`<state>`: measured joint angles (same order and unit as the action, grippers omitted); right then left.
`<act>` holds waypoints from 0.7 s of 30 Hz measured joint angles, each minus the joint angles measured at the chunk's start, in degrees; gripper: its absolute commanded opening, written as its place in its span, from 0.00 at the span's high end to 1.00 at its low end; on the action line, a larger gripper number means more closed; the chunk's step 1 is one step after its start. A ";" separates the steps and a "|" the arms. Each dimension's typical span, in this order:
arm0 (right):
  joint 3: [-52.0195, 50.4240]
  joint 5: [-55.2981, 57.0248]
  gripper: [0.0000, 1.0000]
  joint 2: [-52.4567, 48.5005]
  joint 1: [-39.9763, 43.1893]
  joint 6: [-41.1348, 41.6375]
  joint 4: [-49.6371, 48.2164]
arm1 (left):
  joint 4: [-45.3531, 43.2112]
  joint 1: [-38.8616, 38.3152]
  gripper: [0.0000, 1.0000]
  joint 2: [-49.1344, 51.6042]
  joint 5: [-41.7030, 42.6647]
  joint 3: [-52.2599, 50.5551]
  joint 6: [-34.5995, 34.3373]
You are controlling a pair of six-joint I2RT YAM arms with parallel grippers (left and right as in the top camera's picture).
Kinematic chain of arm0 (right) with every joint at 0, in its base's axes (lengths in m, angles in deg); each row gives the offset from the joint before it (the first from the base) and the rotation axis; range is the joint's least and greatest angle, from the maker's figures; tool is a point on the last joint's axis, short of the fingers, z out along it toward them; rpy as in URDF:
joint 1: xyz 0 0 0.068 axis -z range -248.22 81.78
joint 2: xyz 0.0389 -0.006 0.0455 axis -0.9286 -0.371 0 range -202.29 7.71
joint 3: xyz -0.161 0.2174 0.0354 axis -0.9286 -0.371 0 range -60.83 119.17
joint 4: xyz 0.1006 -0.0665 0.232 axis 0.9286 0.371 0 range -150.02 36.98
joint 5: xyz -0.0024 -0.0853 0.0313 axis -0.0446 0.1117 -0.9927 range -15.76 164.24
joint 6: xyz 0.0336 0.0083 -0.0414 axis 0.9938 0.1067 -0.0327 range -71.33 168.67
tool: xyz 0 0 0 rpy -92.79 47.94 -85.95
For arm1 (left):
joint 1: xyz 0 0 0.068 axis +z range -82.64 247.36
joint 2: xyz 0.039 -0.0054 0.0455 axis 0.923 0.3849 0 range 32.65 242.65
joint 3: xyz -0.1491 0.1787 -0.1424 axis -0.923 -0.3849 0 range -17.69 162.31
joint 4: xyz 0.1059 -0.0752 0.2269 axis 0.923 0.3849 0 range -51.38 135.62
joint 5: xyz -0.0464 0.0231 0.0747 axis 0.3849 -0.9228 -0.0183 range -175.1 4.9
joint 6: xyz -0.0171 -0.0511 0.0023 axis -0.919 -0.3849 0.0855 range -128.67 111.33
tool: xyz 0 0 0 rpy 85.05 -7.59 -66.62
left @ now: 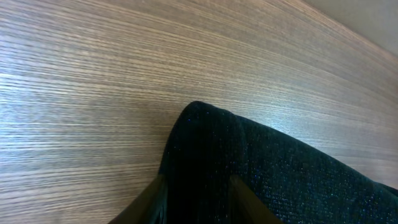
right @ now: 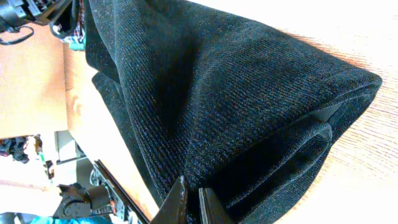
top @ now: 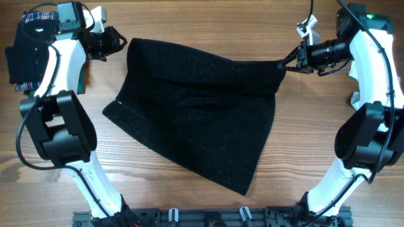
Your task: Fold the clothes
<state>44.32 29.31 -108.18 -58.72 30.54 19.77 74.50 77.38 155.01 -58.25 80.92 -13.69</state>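
Note:
A black cloth (top: 196,107) lies spread on the wooden table, its far edge folded over and its lower part tapering toward the front. My left gripper (top: 118,41) is part open beside the cloth's far left corner; the left wrist view shows the black cloth (left: 280,174) beyond my fingers (left: 199,202). My right gripper (top: 289,62) is shut on the far right corner. In the right wrist view the cloth (right: 205,87) hangs in thick folds and my fingers (right: 194,205) pinch its edge.
A pile with a plaid garment (top: 39,19) and dark fabric (top: 19,60) sits at the far left behind my left arm. A black rail (top: 208,216) runs along the table's front edge. Bare wood (top: 315,139) lies right of the cloth.

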 measured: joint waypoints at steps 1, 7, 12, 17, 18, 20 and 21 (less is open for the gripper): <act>0.02 0.00 0.96 0.00 0.00 0.00 0.02 | -0.22 0.00 0.69 0.39 0.48 0.00 0.00; 0.00 0.00 0.96 0.00 0.00 0.00 0.00 | -1.22 -0.07 0.69 3.04 3.30 0.00 0.00; 0.00 0.00 0.96 0.00 0.00 0.00 -0.20 | -2.32 -1.07 0.69 3.34 3.93 0.00 0.00; 0.02 0.00 0.96 0.00 0.00 0.00 -0.37 | -4.50 -3.39 0.70 3.34 4.28 0.00 0.00; 0.00 0.02 0.96 0.00 0.00 0.00 -0.37 | -4.68 -3.80 0.72 3.34 4.37 0.00 0.00; 0.00 0.00 0.96 0.00 0.00 0.00 -0.39 | -4.68 -4.46 0.77 3.34 4.42 0.00 -0.02; 0.00 0.00 0.96 0.00 0.00 0.00 -0.42 | -4.66 -4.68 0.85 3.34 4.46 0.00 -0.02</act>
<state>44.32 29.31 -108.18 -58.72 30.54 19.35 69.84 72.71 158.36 -53.79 80.92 -13.71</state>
